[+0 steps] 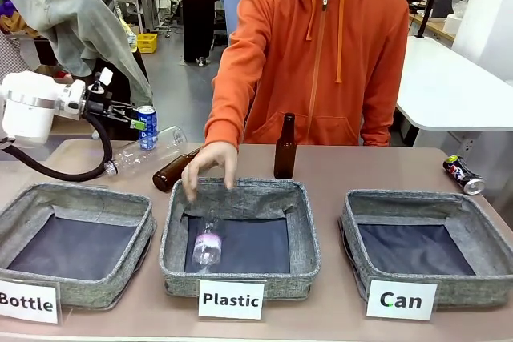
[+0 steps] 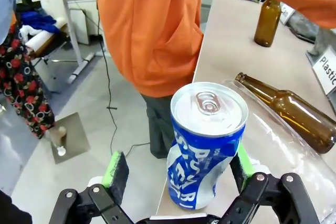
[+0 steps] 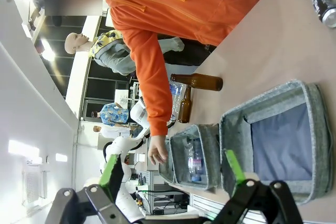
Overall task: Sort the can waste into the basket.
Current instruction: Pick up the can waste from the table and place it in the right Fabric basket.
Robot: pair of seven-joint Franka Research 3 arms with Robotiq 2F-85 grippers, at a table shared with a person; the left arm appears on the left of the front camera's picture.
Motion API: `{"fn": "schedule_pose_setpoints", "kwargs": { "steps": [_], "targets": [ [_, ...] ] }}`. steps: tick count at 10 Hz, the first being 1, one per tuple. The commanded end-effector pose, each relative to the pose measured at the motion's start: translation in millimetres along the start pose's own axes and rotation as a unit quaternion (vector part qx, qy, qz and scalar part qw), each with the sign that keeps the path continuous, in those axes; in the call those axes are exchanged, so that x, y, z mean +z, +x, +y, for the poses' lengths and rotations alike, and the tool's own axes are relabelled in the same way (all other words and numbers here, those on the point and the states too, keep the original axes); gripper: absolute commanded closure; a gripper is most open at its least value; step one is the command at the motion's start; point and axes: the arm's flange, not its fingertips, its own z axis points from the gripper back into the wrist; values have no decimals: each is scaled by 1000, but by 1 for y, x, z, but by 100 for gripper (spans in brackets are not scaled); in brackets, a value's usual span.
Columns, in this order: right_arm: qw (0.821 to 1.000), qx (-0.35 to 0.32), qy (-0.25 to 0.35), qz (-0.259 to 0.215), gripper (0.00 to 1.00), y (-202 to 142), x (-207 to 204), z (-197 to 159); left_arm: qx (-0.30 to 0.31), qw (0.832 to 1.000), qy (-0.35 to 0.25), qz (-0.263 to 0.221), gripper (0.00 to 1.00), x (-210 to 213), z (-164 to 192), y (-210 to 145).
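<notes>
The tan bench (image 1: 361,167) carries 3 grey fabric baskets in a row along its near edge, each with a white card. The Can basket (image 1: 350,226) sits at the near-right corner, its dark floor showing. The blue can (image 1: 146,127) stands upright near the far-left corner, between the left jaws, which are spread wide. In the wrist view 1 green pad (image 2: 116,167) stands clear of it and the other is right against its side. The crushed dark can (image 1: 463,175) lies on its side at the far-right edge, well apart from the baskets. The right jaws hang wide apart above the bench, holding nothing.

A person in an orange hoodie (image 1: 321,46) stands at the far side, a hand (image 1: 207,164) above the far rim of the Plastic basket (image 1: 172,238). Inside it lies a small clear bottle (image 1: 207,246). Behind it 1 brown bottle (image 1: 284,146) stands upright. Beyond are a grey floor and a white table (image 1: 457,90).
</notes>
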Motion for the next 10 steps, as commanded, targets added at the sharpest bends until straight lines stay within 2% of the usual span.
{"fn": "schedule_pose_setpoints", "kwargs": {
  "steps": [1, 3, 6, 7, 9, 10],
  "targets": [
    [1000, 11, 11, -6, 0, 3, -1, 2, 7, 1000, -25, 0, 0, -2, 9, 5],
    [1000, 11, 11, -6, 0, 3, -1, 2, 2, 999, -40, -5, 0, -8, 6, 7],
    [1000, 11, 11, -6, 0, 3, -1, 2, -1, 999, -46, -10, 90, -9, 3, 12],
    [1000, 11, 11, -6, 0, 3, -1, 2, -5, 999, -47, -14, 100, -7, -1, 14],
    [1000, 11, 11, -6, 0, 3, -1, 2, -12, 999, -37, -25, 100, 5, -8, 24],
    [1000, 11, 11, -6, 0, 3, -1, 2, -27, 998, -34, -34, 96, 17, -17, 37]
  ]
}}
